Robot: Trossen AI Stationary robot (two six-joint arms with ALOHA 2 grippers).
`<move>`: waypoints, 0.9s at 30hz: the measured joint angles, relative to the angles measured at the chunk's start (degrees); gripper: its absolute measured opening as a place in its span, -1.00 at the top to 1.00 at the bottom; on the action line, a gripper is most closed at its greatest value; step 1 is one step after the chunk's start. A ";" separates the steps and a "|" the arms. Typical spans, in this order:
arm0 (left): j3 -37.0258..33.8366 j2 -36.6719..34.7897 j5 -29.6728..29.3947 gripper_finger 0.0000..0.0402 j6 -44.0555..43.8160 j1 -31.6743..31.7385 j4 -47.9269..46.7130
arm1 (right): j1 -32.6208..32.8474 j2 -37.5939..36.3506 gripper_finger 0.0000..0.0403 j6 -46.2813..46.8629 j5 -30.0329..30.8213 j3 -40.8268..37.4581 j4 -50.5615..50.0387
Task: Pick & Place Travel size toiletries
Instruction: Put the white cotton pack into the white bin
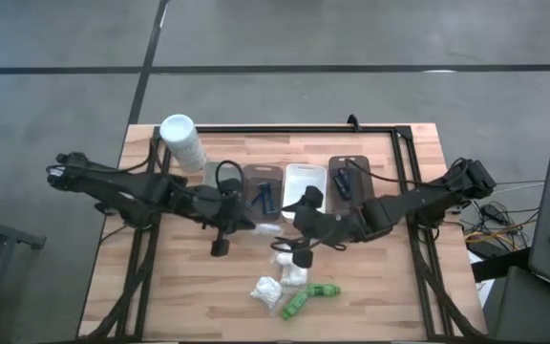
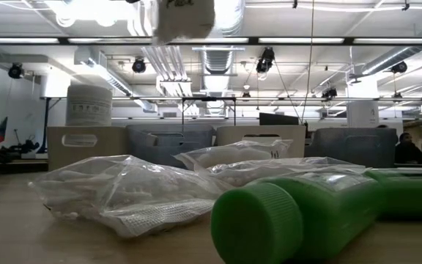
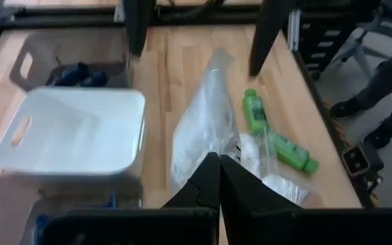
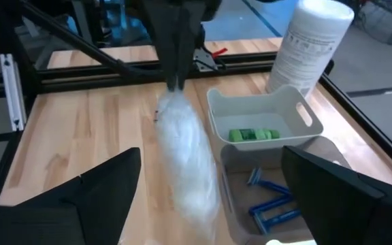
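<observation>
My left gripper is shut on a clear bag of white puffs near the table's middle. My right gripper is open, a finger on each side of the bag's lower part, touching nothing that I can see. More bagged puffs and green bottles lie on the table near the near edge. Other green bottles lie in the light grey tray. Blue-handled razors lie in a clear tray. My left gripper pinches the bag's upper end between its two fingers, which come from above pointing down. The bag hangs below them, slanting toward my right gripper. I cannot tell whether its lower end rests on the table.
Four trays stand in a row toward the far edge: the light grey tray, the razor tray, the white tray and a dark tray holding dark items. A tall white cylinder stands at the far left. Bare wood lies left of the puffs.
</observation>
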 joint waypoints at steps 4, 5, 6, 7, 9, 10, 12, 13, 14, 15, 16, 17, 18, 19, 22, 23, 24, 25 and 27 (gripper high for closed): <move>0.02 1.34 2.39 1.00 1.01 0.95 3.10 | -0.44 0.00 -0.59 0.84 0.02 0.00 -0.08; 0.02 1.80 2.74 1.00 1.15 1.05 3.32 | -0.44 0.00 -0.56 0.95 0.00 0.00 -0.16; 0.02 2.17 2.84 1.00 1.30 1.08 3.50 | -0.44 0.00 -0.52 1.13 0.00 0.00 -0.37; 0.02 2.43 3.05 1.00 1.38 1.08 3.68 | -0.47 0.00 -0.49 1.65 -0.05 -0.02 -0.69; 0.02 2.80 3.11 1.00 1.41 1.08 3.90 | -0.51 0.00 -0.42 3.26 -0.16 -0.02 -1.37; 0.02 2.93 3.13 1.00 1.41 1.08 4.14 | -0.51 0.00 -0.39 3.88 -0.16 -0.02 -1.75; 0.02 3.09 3.13 1.00 1.51 1.08 4.37 | -0.55 0.00 -0.32 4.79 -0.16 -0.02 -2.40; 0.02 3.12 3.13 1.00 1.66 1.08 4.71 | -0.55 0.00 -0.29 5.45 -0.16 -0.04 -2.59; 0.02 3.12 3.15 1.00 1.98 1.08 5.23 | -0.55 0.00 -0.25 6.10 -0.17 -0.04 -2.72; 0.02 3.12 3.15 1.00 2.19 1.09 5.87 | -0.65 0.00 -0.22 6.34 -0.19 -0.05 -2.80; 0.02 3.10 3.16 1.00 2.33 1.18 6.27 | -0.66 0.00 -0.18 6.37 -0.46 -0.04 -2.81; 0.02 3.10 3.16 1.00 2.35 1.27 6.28 | -0.76 0.00 -0.14 6.35 -0.97 -0.07 -2.81; 0.02 3.10 3.19 1.00 2.37 1.38 6.19 | -0.90 0.00 -0.10 6.37 -1.35 -0.07 -2.81; 0.02 3.13 3.22 1.00 2.37 1.50 6.17 | -0.99 0.00 -0.07 6.39 -1.59 -0.07 -2.83; 0.02 3.46 3.22 1.00 2.76 1.93 6.24 | -1.17 0.00 0.06 6.37 -1.69 -0.07 -2.83; 0.02 3.53 3.22 1.00 2.88 2.05 6.25 | -1.19 0.00 0.10 6.39 -2.00 -0.08 -2.85; 0.02 3.70 3.15 1.00 3.00 2.21 6.39 | -1.22 0.00 0.15 6.37 -2.82 -0.09 -2.87; 0.02 3.75 2.83 0.99 3.23 2.32 6.62 | -1.30 0.00 0.20 6.38 -3.68 -0.09 -2.85; 0.02 3.82 1.98 0.98 3.76 2.45 6.59 | -1.36 0.04 0.32 6.41 -4.91 -0.09 -2.85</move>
